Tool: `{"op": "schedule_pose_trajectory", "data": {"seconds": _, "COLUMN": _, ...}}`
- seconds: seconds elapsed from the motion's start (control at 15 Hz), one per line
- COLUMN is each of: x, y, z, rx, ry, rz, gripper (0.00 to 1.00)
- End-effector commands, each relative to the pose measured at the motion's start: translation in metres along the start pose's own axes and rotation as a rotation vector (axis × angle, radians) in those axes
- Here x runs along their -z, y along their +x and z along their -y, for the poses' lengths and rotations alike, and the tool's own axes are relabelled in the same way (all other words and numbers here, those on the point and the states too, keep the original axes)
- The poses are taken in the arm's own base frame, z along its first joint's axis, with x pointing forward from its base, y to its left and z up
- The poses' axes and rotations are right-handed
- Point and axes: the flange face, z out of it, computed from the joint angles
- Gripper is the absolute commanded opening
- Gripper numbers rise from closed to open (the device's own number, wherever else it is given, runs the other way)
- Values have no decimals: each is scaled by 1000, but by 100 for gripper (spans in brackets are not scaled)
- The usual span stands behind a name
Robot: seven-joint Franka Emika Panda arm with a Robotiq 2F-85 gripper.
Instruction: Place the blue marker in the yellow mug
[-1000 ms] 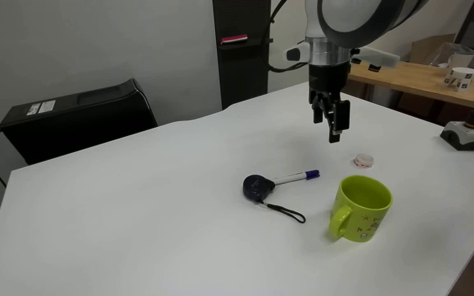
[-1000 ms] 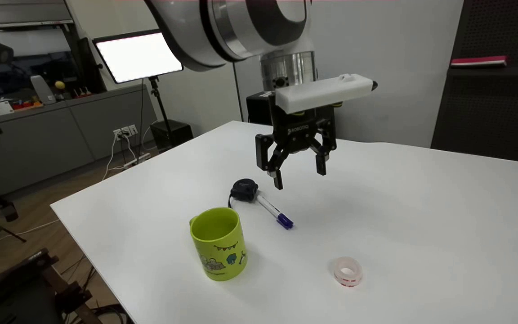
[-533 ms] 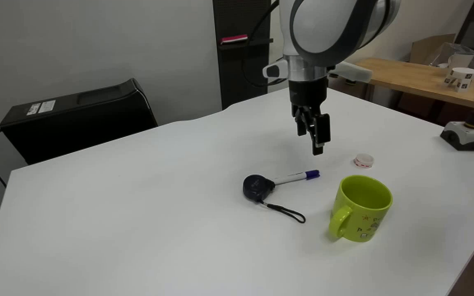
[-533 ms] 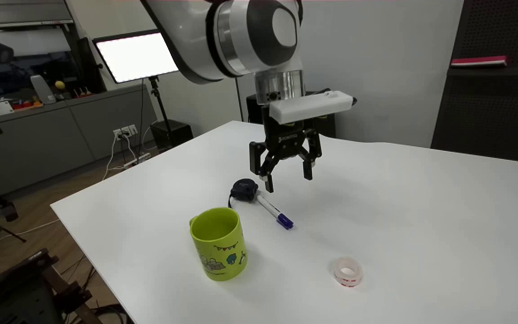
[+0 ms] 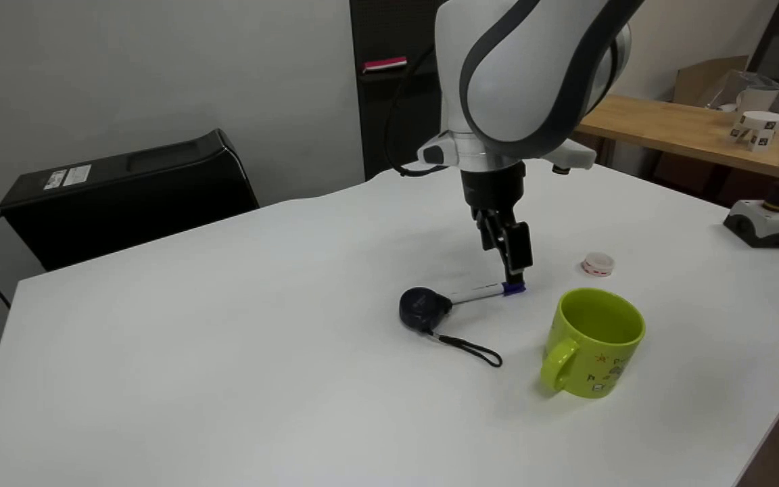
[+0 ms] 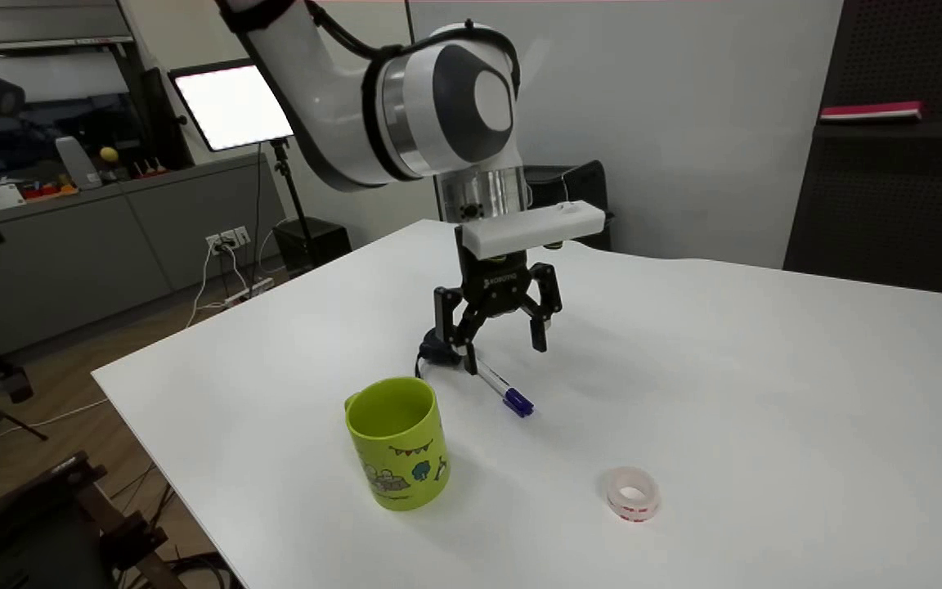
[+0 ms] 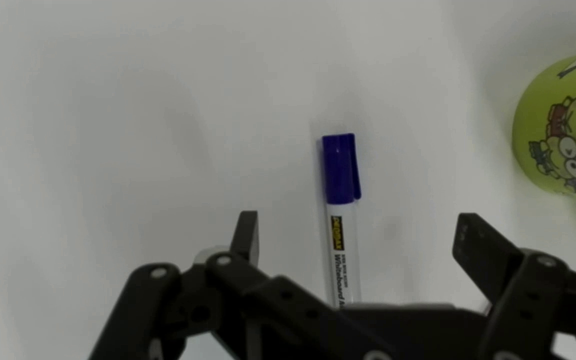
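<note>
The blue marker lies flat on the white table; it shows in both exterior views (image 5: 477, 293) (image 6: 518, 402) and in the wrist view (image 7: 339, 170), where my gripper hides its lower end. It has a white barrel and a blue cap. My gripper (image 6: 505, 358) is open and empty, pointing down just above the marker. In the wrist view the barrel runs between the wide-apart fingertips of the gripper (image 7: 357, 225), nearer the left one. The yellow mug (image 5: 592, 365) stands upright beside the marker's cap end; its side shows at the wrist view's right edge (image 7: 543, 135).
A dark tape measure (image 5: 420, 309) with a black cord loop lies at the marker's white end, partly behind my gripper in an exterior view (image 6: 438, 353). A small clear tape roll (image 6: 620, 509) lies beyond the mug. A stop-button box (image 5: 768, 223) stands near the table's far edge.
My gripper has moved down and sideways to the marker, staying open. The marker, mug, tape measure and tape roll have not moved.
</note>
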Motion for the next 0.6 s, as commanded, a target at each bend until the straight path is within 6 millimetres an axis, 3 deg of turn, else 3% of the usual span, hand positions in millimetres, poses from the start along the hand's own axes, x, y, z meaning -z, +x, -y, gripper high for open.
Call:
{"op": "schedule_pose_trajectory", "data": {"seconds": 0.0, "x": 0, "y": 8, "z": 4, "rx": -80, "ry": -78, "rz": 21, "gripper": 100}}
{"op": "schedule_pose_trajectory", "data": {"seconds": 0.53, "x": -9, "y": 21, "z": 24, "rx": -192, "ry": -109, "rz": -12, "gripper": 100}}
